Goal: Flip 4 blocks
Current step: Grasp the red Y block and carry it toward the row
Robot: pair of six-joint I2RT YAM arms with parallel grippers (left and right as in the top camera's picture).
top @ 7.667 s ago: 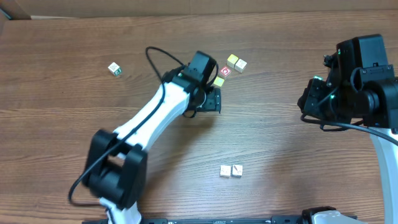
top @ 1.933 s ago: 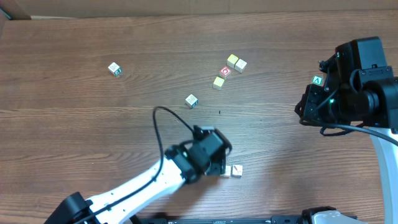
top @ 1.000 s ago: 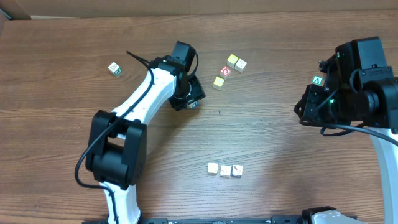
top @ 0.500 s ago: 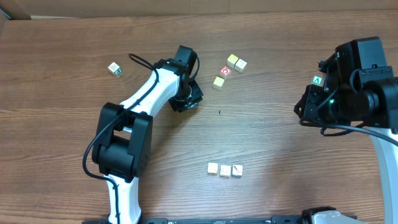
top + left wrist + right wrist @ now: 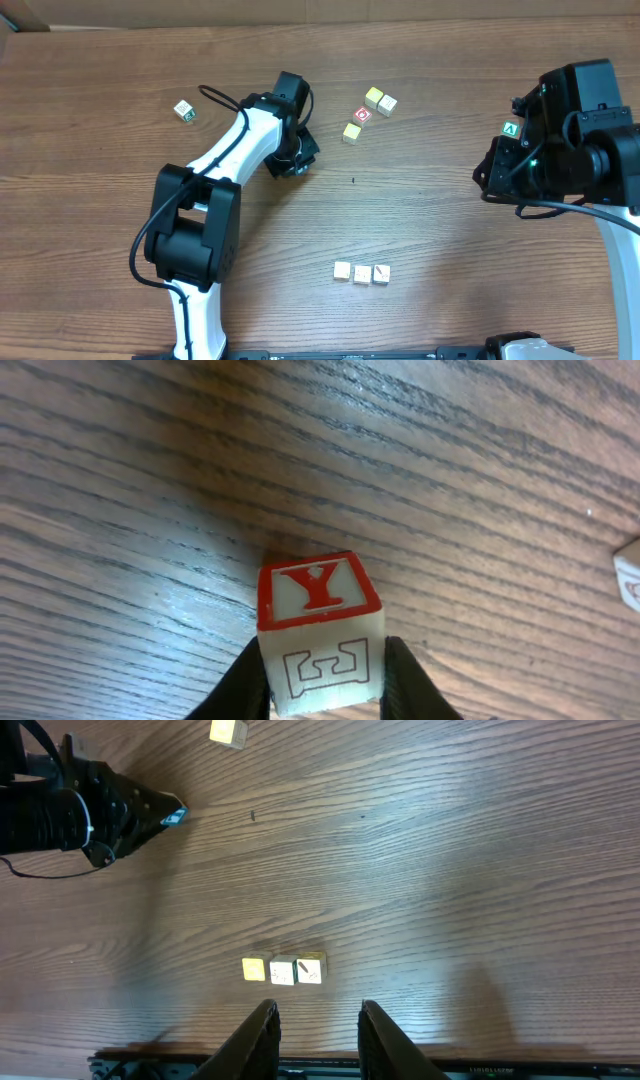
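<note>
While overhead hides it, left hand clamping red-Y block, wrist view only.

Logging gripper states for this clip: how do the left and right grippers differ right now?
The left gripper is closed on the red-Y block; the right gripper is open and empty. The left gripper sits low at the table; the right gripper hangs high above it. Both point downward.

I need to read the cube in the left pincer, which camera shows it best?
Left wrist: the cube sits close up between the fingers of the left pincer, red Y on top, an outlined letter on its side. Overhead, the pincer hides it. Right wrist shows only a speck at the pincer's tip.
</note>
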